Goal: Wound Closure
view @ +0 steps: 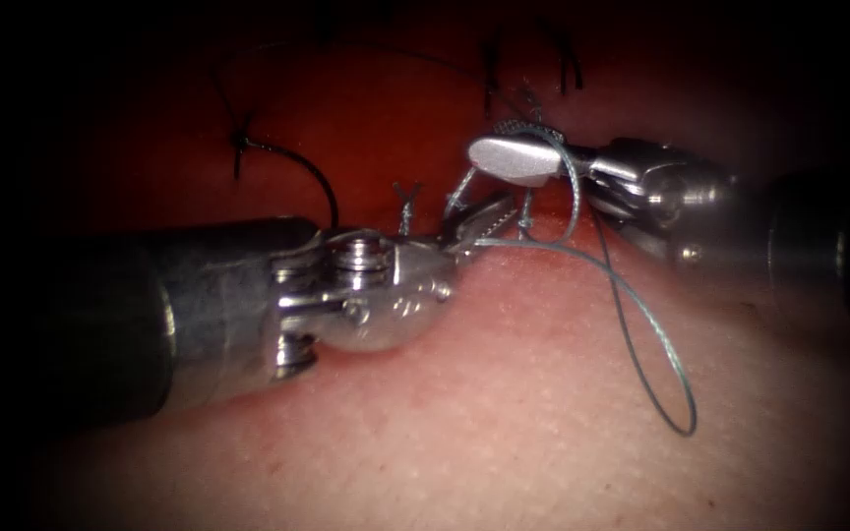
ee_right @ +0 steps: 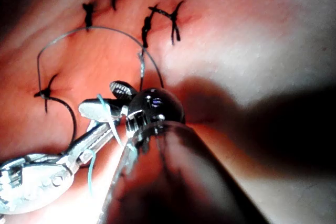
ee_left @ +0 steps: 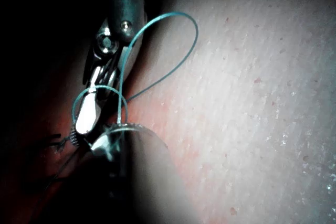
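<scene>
My left tool [view: 489, 218] comes in low from the left, its jaws shut on the pale blue-grey thread [view: 641, 324] close to the tissue [view: 504, 413]. From there the thread runs right, makes a long loop on the tissue and climbs back over the right tool's flat lower jaw. The right tool [view: 516, 146] stands open just above and right of the left tool's tip, with the thread wound round it and nothing between its jaws. The right wrist view shows the open right tool [ee_right: 111, 99], the turn of thread [ee_right: 105, 109] and the left tool [ee_right: 100, 135].
Dark knotted stitches [view: 240, 143] [ee_right: 157, 22] cross the reddened cut [view: 366, 128] behind the tools. A long thin dark strand [ee_right: 94, 28] arcs over them. Short cut ends of thread [view: 407, 197] stick up beside the left tool's tip. The loop [ee_left: 173, 51] lies on pale skin.
</scene>
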Tool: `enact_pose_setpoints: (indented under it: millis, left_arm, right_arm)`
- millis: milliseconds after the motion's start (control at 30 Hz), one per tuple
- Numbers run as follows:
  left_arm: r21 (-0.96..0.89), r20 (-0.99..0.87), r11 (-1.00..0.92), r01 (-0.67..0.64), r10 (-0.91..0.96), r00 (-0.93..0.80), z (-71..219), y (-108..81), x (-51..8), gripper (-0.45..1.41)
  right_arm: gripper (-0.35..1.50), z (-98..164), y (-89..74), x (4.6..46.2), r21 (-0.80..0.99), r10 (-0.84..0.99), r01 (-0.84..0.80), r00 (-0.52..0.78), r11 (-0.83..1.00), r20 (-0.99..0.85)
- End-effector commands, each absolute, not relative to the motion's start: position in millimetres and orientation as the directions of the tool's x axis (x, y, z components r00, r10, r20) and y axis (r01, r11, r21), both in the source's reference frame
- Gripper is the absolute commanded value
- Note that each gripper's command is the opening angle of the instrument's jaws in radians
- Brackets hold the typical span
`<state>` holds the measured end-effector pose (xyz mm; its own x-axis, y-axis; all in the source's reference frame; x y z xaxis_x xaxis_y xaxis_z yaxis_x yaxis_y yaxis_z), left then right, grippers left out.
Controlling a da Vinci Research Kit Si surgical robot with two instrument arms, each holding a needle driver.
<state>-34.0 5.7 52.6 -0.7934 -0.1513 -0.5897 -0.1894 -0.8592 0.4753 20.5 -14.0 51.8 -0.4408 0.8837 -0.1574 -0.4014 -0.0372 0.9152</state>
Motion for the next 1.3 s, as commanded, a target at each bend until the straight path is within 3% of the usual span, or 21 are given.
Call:
enact_pose_setpoints:
  millis: [33, 100, 200, 367, 400, 467, 500, 533, 733, 1033, 1300]
  left_arm:
    - [0.475, -0.591, -0.859, -0.188, -0.153, -0.792, 53.0, 6.2, -34.3, -0.45]
    - [0.481, -0.587, -0.858, -0.180, -0.162, -0.793, 53.4, 6.7, -33.6, -0.45]
    - [0.481, -0.587, -0.858, -0.181, -0.162, -0.793, 54.2, 7.4, -32.5, -0.45]
    - [0.485, -0.576, -0.856, -0.177, -0.160, -0.801, 54.8, 7.8, -32.0, -0.45]
    - [0.488, -0.571, -0.855, -0.173, -0.163, -0.804, 54.9, 7.8, -32.0, -0.45]
    - [0.493, -0.566, -0.854, -0.169, -0.166, -0.808, 55.0, 7.8, -32.1, -0.45]
    - [0.493, -0.564, -0.853, -0.170, -0.165, -0.809, 55.1, 7.8, -32.2, -0.45]
    - [0.497, -0.564, -0.852, -0.165, -0.172, -0.808, 55.1, 7.8, -32.3, -0.45]
    - [0.508, -0.561, -0.848, -0.151, -0.193, -0.805, 55.3, 7.7, -32.9, -0.45]
    - [0.519, -0.564, -0.844, -0.136, -0.219, -0.796, 56.1, 7.1, -34.5, -0.45]
    - [0.525, -0.561, -0.843, -0.115, -0.241, -0.792, 56.3, 6.2, -35.7, -0.45]
  right_arm:
    - [0.46, 51.9, -13.9, 21.1, 0.915, 0.889, -0.402, -0.430, -0.035, -0.155]
    - [0.46, 51.5, -13.9, 20.9, 0.912, 0.896, -0.408, -0.418, -0.039, -0.148]
    - [0.69, 51.0, -14.2, 21.0, 0.911, 0.918, -0.412, -0.372, -0.034, -0.134]
    - [0.83, 50.8, -14.4, 21.3, 0.912, 0.926, -0.410, -0.349, -0.013, -0.144]
    - [0.76, 50.7, -14.4, 21.4, 0.913, 0.927, -0.408, -0.347, -0.012, -0.143]
    - [0.39, 50.7, -14.5, 21.6, 0.915, 0.931, -0.404, -0.335, -0.004, -0.144]
    - [-0.08, 50.6, -14.5, 21.7, 0.915, 0.935, -0.402, -0.320, 0.010, -0.151]
    - [-0.35, 50.6, -14.6, 21.8, 0.918, 0.938, -0.397, -0.311, 0.019, -0.154]
    - [-0.35, 50.6, -14.5, 22.5, 0.918, 0.944, -0.390, -0.271, 0.074, -0.191]
    - [-0.35, 50.9, -13.9, 23.3, 0.953, 0.922, -0.276, -0.321, 0.126, -0.215]
    - [-0.35, 50.9, -13.5, 23.6, 0.936, 0.886, -0.312, -0.370, 0.164, -0.278]
